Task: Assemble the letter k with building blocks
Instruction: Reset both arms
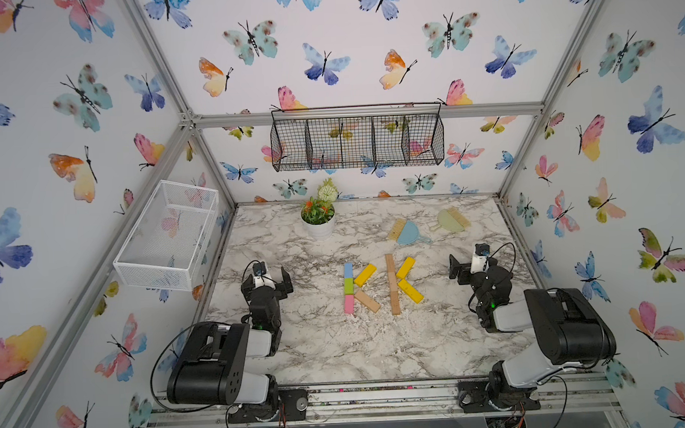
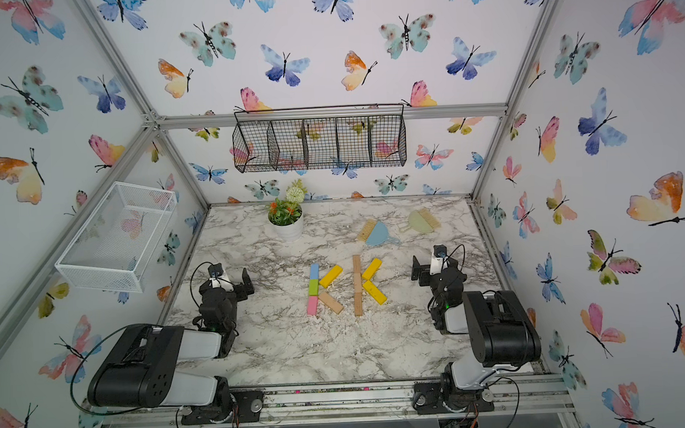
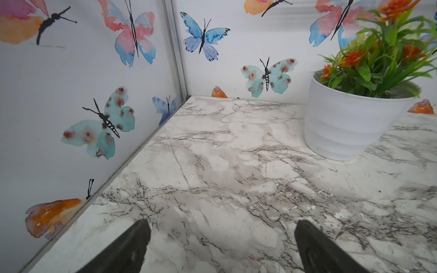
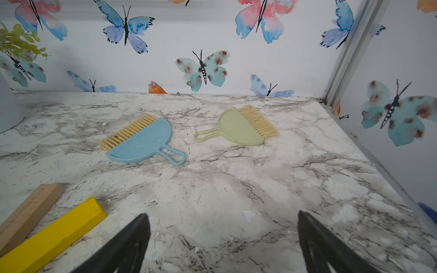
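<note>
Butterfly-papered walls [image 1: 327, 47] enclose a white marble-patterned tabletop [image 1: 337, 348] filling the lower centre in both top views. A black wire basket [image 1: 357, 142] hangs upper centre, a white mesh basket [image 1: 165, 237] at left. Coloured wooden building blocks [image 1: 393, 287] lie mid-frame as two K shapes between the left gripper [image 1: 265, 282] and right gripper [image 1: 474, 267], jaws apart, empty.

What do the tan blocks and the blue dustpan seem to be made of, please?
Tan blocks: probably unpainted wood, matt, faint grain showing in the right wrist view. Blue dustpan: likely moulded plastic, smooth, one even colour, with a loop handle.
</note>
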